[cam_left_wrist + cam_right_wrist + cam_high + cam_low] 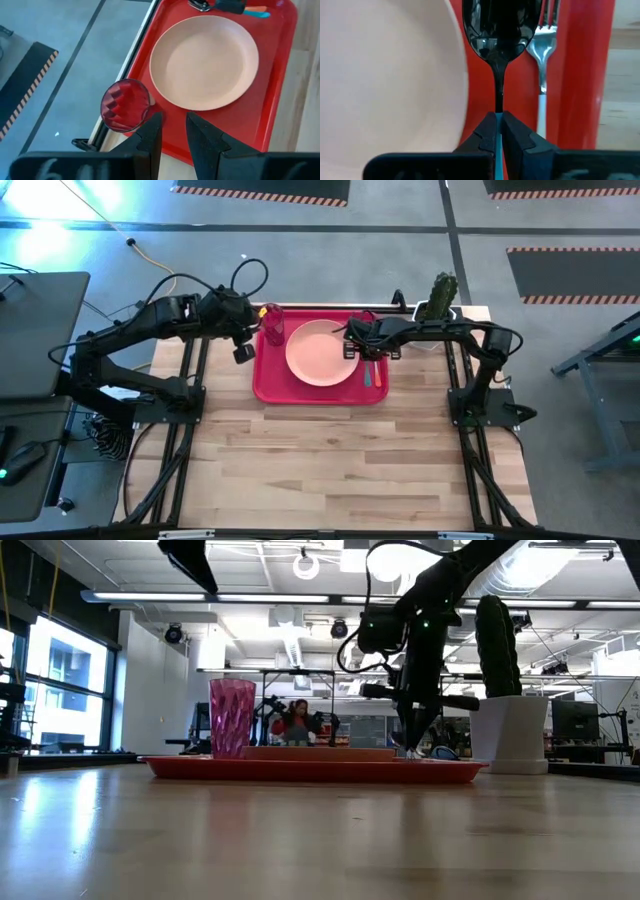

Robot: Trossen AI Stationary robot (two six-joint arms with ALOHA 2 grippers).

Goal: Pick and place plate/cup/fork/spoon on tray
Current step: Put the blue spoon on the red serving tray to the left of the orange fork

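The red tray [268, 385] lies at the table's far middle. The peach-pink plate [318, 352] lies flat in it. The magenta cup [272, 323] stands upright in its far left corner. The fork [542, 45] lies flat on the tray floor by the right rim. My right gripper [498, 120] is shut on the spoon [500, 30], between plate and fork. My left gripper [174, 130] is open and empty, high above the tray's left rim next to the cup [125, 105]. My right gripper pinches the spoon's teal handle [498, 131] between its two fingers, close to where the dark neck begins. The fingers come from above, slanting down, and the spoon runs forward from them over the tray floor. I cannot tell whether the spoon rests on the tray.
A white pot with a green cactus [438, 300] stands at the table's far right, just beyond the tray's right rim. Bare wooden table top [330, 460] fills the near half. A person [297, 720] sits in the room behind the table.
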